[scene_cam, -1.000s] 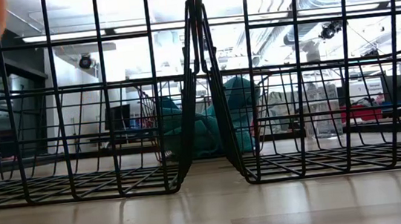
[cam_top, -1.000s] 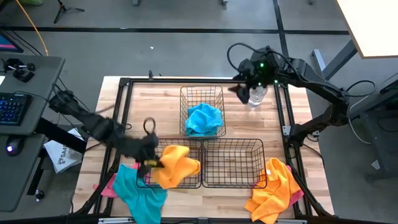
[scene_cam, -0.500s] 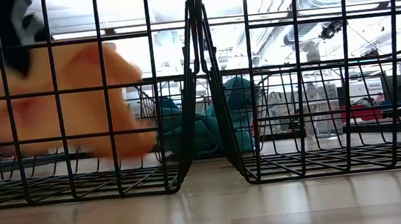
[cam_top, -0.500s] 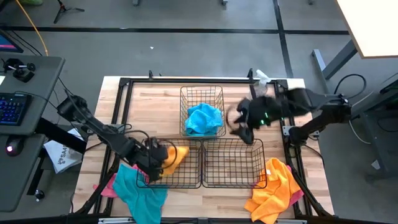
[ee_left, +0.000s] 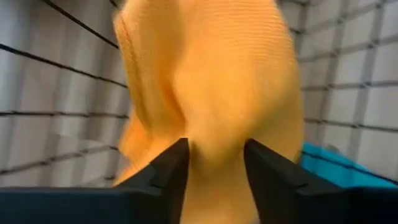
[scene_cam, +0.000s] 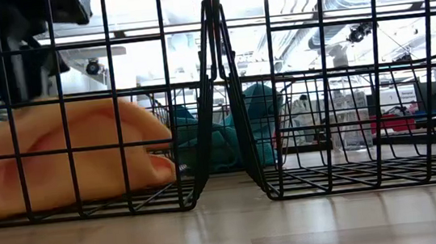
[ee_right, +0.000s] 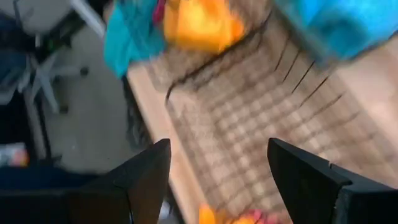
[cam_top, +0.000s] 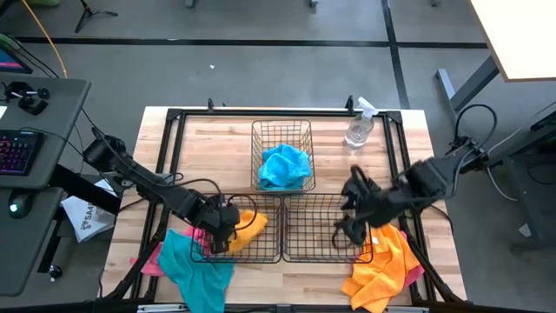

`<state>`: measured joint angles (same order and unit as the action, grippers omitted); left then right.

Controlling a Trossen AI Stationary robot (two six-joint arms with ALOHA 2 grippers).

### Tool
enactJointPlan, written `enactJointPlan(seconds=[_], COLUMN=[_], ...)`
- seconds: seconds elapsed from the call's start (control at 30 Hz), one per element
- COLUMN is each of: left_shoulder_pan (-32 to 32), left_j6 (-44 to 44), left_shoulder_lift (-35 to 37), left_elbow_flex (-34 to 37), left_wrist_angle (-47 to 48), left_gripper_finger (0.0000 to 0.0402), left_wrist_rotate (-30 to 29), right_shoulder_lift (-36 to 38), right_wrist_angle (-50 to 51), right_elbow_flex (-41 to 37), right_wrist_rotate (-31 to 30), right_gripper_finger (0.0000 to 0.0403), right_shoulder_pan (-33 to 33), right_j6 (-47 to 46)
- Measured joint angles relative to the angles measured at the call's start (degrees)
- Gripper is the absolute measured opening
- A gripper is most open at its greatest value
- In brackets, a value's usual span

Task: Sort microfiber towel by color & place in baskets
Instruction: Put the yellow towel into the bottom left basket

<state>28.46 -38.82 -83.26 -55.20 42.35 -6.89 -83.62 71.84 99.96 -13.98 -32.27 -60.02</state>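
An orange towel (cam_top: 248, 223) lies in the near-left basket (cam_top: 261, 257), resting on the wire floor (scene_cam: 68, 162). My left gripper (cam_top: 221, 236) is down inside that basket, open, with a fold of the towel (ee_left: 211, 93) between its fingers. My right gripper (cam_top: 346, 228) hangs open and empty above the near-right basket (cam_top: 321, 209), which shows below it in the right wrist view (ee_right: 217, 168). A blue towel (cam_top: 285, 165) fills the far basket (cam_top: 282, 126). A teal towel (cam_top: 198, 265) over a pink one (cam_top: 152, 261) lies near left. My left gripper comes slanting down from the table's left into the basket, its two fingers (ee_left: 174, 165) on either side of a raised fold of the orange towel (ee_left: 214, 140). The towel lies on the basket floor. Whether the fingers still touch the cloth, I cannot tell.
A heap of orange towels (cam_top: 382, 265) with a bit of pink lies at the near right corner. A clear spray bottle (cam_top: 359, 130) stands at the far right. A dark frame (cam_top: 174, 156) runs around the table top.
My left gripper has gone down into the near-left basket with the orange towel, which hung above the rim and now lies on the basket floor. My right gripper has swung from the spray bottle toward the near edge, over the near-right basket.
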Motion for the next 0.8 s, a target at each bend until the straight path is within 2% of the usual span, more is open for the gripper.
enactJointPlan(seconds=[0.1,0.17,0.37,0.47,0.6,0.7,0.8], left_shoulder_pan=[-1.57,-2.02,-2.22,-2.22,-2.2,-2.22,-2.21], left_j6=[1.26,1.44,-0.17,-2.35,-4.62,-4.61,-4.58], left_shoulder_lift=[0.0,0.0,0.0,0.0,0.02,0.02,0.02], left_elbow_flex=[0.0,0.0,0.0,0.0,0.0,0.0,0.0], left_wrist_angle=[0.03,0.59,1.24,0.03,-1.23,-2.22,-2.24], left_gripper_finger=[0.0182,0.0197,0.0211,0.0211,0.0211,0.0211,0.0211], left_wrist_rotate=[8.83,12.42,13.75,12.9,12.18,12.13,12.14], right_shoulder_lift=[-2.32,-4.05,-7.79,-6.93,-6.84,-6.66,-6.4], right_wrist_angle=[1.75,5.03,18.63,16.65,13.87,5.5,-4.09], right_elbow_flex=[0.0,0.0,-0.42,-4.41,-12.78,-20.22,-27.14], right_wrist_rotate=[3.85,6.28,12.86,13.44,20.23,24.32,25.22], right_gripper_finger=[0.0263,0.0263,0.0263,0.0263,0.0263,0.0263,0.0263], right_shoulder_pan=[-3.71,-6.48,-16.87,-21.77,-26.68,-28.43,-28.07], right_j6=[-3.09,-6.1,-15.52,-22.32,-29.7,-31.02,-31.28])
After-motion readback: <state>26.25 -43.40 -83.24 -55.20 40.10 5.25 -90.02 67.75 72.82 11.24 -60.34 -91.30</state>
